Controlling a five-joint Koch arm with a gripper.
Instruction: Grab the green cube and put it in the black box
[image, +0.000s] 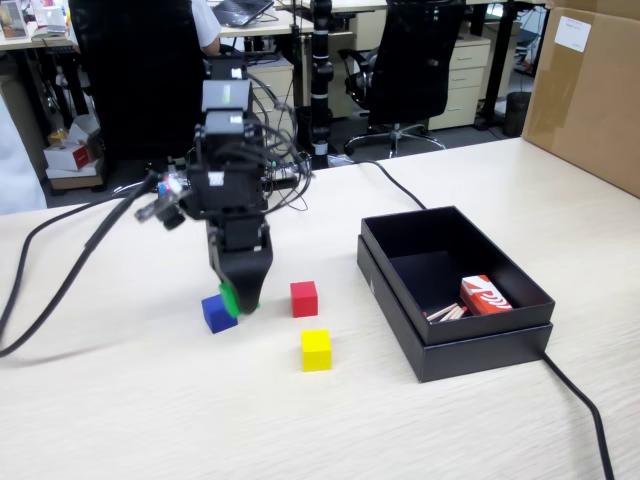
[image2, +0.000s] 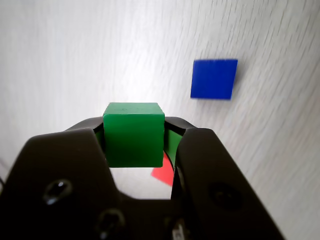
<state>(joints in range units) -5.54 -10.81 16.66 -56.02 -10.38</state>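
Observation:
In the wrist view the green cube (image2: 134, 140) sits squeezed between the two black jaws of my gripper (image2: 134, 125), which is shut on it. In the fixed view the gripper (image: 240, 300) points straight down, its tip close to the table, with only a sliver of green showing there. Whether the cube is off the table cannot be told. The black box (image: 480, 355) stands open to the right in the fixed view, well apart from the gripper.
A blue cube (image: 218, 313) (image2: 214, 79) lies right beside the gripper tip. A red cube (image: 304, 298) and a yellow cube (image: 316, 350) lie between gripper and box. The box holds a red-and-white carton (image: 485, 296). A brown cardboard box (image: 590, 90) stands far right; cables trail across the table.

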